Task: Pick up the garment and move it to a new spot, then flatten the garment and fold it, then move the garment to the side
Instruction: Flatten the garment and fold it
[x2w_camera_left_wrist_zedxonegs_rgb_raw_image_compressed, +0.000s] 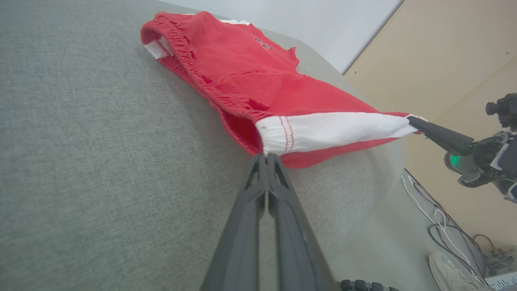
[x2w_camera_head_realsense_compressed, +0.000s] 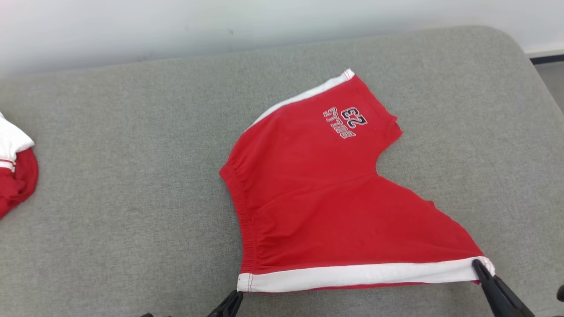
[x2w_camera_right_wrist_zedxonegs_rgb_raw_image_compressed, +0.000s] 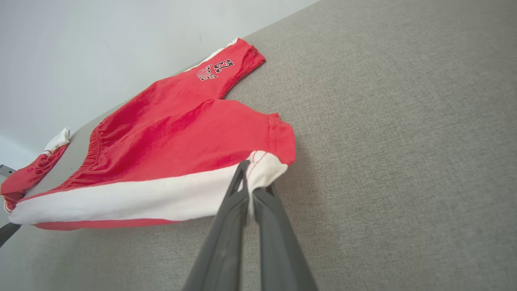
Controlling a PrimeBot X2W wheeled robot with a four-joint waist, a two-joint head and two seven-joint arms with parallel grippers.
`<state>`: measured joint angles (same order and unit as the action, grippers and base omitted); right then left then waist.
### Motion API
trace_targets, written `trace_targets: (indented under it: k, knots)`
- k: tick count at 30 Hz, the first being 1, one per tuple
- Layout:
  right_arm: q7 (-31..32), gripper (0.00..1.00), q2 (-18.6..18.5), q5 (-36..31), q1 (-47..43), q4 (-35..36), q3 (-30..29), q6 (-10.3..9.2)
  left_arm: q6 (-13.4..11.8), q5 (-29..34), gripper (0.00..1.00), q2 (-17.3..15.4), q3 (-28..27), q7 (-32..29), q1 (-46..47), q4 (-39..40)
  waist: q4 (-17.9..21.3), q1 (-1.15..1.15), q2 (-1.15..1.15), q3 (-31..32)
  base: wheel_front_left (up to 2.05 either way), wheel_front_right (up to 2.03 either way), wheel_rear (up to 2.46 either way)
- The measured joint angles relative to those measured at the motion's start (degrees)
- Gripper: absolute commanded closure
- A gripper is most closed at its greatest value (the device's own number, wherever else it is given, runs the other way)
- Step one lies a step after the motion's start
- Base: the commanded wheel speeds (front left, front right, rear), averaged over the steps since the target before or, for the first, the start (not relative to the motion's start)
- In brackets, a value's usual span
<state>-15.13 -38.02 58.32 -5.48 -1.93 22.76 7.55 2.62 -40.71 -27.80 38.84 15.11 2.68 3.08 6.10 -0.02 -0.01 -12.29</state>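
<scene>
Your left gripper (x2w_camera_left_wrist_zedxonegs_rgb_raw_image_compressed: 264, 155) comes in low over the near edge, fingers pressed together on the waistband corner of the red shorts (x2w_camera_head_realsense_compressed: 326, 193), right where the white side stripe (x2w_camera_head_realsense_compressed: 361, 275) begins. Your right gripper (x2w_camera_right_wrist_zedxonegs_rgb_raw_image_compressed: 252, 182) reaches in at a slant from the near right, jaws likewise pinched on the stripe's other end, at the leg hem. Between the 2 grips the stripe runs taut, raised a little off the surface. The rest of the shorts lies spread on the grey padded table (x2w_camera_head_realsense_compressed: 132, 176), right of centre, with the far leg toward the back edge and the 23 print (x2w_camera_head_realsense_compressed: 346, 121) facing up. A 2nd red-and-white garment (x2w_camera_head_realsense_compressed: 15, 171) sits bunched at the far left edge, well apart. The left wrist view shows cables (x2w_camera_left_wrist_zedxonegs_rgb_raw_image_compressed: 436, 218) and a pale shoe (x2w_camera_left_wrist_zedxonegs_rgb_raw_image_compressed: 452, 275) on the floor beyond the table's right side.
</scene>
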Motion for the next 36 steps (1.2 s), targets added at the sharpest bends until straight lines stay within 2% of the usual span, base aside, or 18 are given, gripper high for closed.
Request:
trace_targets:
  k: [9, 17, 22, 25, 31, 36]
  knots:
    - [2.04, 1.00, 0.97, -2.34, 1.32, 0.94, -3.94, 0.00, 2.33, 1.90, 1.00, 2.72, -0.03, 0.01, 1.63, -1.81, -1.39, 0.01, 0.01, 1.92, 0.00, 0.00, 0.00]
    - [8.36, 1.00, 0.96, -4.32, 19.63, -3.54, -5.11, 0.00, 3.94, 2.88, 1.00, 6.39, -0.10, 0.01, 13.35, -6.42, -3.17, 0.03, 0.02, -0.24, 0.00, 0.00, 0.00]
    - [12.54, 1.00, 1.02, -5.11, 32.68, -10.89, -2.45, 0.00, 4.42, 2.14, 1.00, 9.70, -1.03, 0.01, 21.16, -11.29, -4.64, 0.03, 0.02, -3.03, 0.00, 0.00, 0.00]
    - [13.96, 1.00, 2.08, -5.59, 40.79, -17.67, -0.88, 0.00, 4.46, 1.54, 1.00, 11.87, -1.42, 0.01, 25.29, -15.40, -5.51, 0.03, 0.02, -5.13, 0.00, 0.00, 0.00]
    - [13.97, 1.00, 4.72, -6.94, 53.42, -29.73, 4.17, 0.00, 4.80, 1.37, 1.00, 16.61, -1.23, 0.01, 32.51, -22.45, -7.84, 0.04, 0.03, -9.17, 0.00, 0.00, 0.00]
    - [11.63, 1.00, 6.99, -7.06, 60.53, -38.39, 7.76, 0.00, 4.88, 1.67, 1.00, 18.76, -1.55, 0.01, 36.33, -26.17, -9.53, 0.04, 0.03, -12.09, 0.00, 0.00, 0.00]
